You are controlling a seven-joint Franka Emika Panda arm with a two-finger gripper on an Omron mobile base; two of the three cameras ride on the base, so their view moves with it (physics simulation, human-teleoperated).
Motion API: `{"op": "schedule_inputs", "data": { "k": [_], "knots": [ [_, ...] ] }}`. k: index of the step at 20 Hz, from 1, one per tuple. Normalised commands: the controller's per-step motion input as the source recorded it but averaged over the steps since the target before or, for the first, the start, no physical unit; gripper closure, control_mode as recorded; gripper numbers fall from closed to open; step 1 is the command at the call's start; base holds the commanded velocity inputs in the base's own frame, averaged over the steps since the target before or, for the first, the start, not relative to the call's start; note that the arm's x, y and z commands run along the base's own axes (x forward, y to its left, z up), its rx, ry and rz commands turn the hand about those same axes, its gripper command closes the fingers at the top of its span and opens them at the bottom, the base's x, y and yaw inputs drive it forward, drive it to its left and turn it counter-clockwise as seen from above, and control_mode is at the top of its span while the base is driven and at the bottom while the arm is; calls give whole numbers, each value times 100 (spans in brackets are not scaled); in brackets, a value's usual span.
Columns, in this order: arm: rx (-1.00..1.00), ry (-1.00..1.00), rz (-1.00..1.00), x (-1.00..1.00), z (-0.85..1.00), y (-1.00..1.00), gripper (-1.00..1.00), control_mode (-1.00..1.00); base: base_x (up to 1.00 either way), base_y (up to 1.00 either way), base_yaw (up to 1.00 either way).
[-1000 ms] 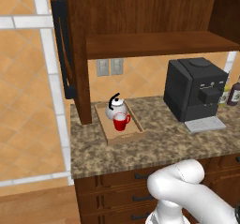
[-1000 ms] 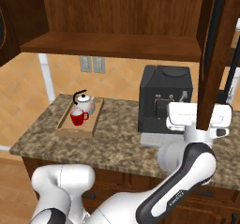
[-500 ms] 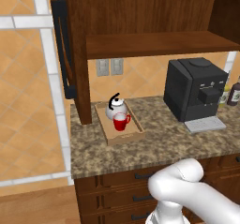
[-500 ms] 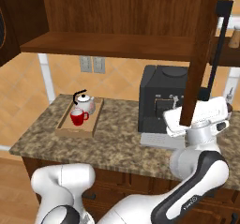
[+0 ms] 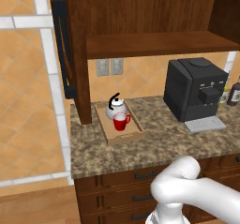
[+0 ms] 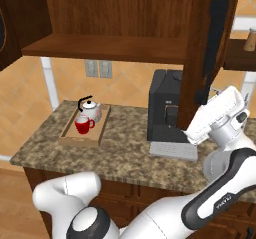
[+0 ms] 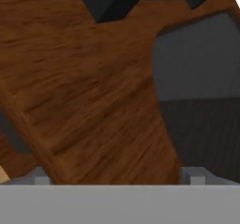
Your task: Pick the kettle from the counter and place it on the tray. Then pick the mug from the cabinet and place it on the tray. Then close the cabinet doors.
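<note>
- Tray [image 5: 123, 136] [image 6: 70, 136]: light wood with raised rims, laid flat on the granite tabletop [image 5: 154, 145] [image 6: 125, 150]. In the left base view its long axis is seen running from 11 o'clock to 5 o'clock; the far end lies just beside the cabinet's open left door.
- Tray contents: kettle [image 5: 115, 109] [image 6: 91, 110] and mug [image 5: 121, 122] [image 6: 83, 125], both upright and close together.
- Kettle: silvery-white with a black arched handle, set at the far end of the tray.
- Mug: red with a white inside, set at 5 o'clock of the kettle in the left base view; its handle is pointed toward 2 o'clock there.
- Cabinet [image 5: 154, 17] [image 6: 120, 13]: dark wood, mounted above the tabletop, with a wide inner shelf [image 5: 159, 44] [image 6: 105, 48].
- Cabinet doors: the left door [image 5: 60, 45] is seen edge-on, swung out; the right door [image 6: 212, 58] [image 7: 84, 101] is swung partly across the opening, its black bar handle [image 6: 216, 38] vertical.
- Coffee machine [image 5: 197, 94] [image 6: 167, 108]: black, on the tabletop, well apart from the tray.
- Gripper [image 7: 119, 176]: fingers spread wide with nothing between them, held close against the right door's wooden frame in the hand view.
</note>
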Motion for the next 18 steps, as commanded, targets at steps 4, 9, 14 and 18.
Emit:
{"op": "schedule_inputs", "data": {
  "k": [4, 9, 14, 18],
  "knots": [
    [-27, 0, 0, 0, 17, 43, -100, -100, 0, 0, 0],
    [-24, 0, 0, 7, 10, 54, -100, -100, 0, 0, 0],
    [-18, 0, 0, 13, 7, 55, -100, -100, 0, 0, 0],
    [-16, 0, 0, 13, 9, 56, -100, -100, 0, 0, 0]
  ]
}}
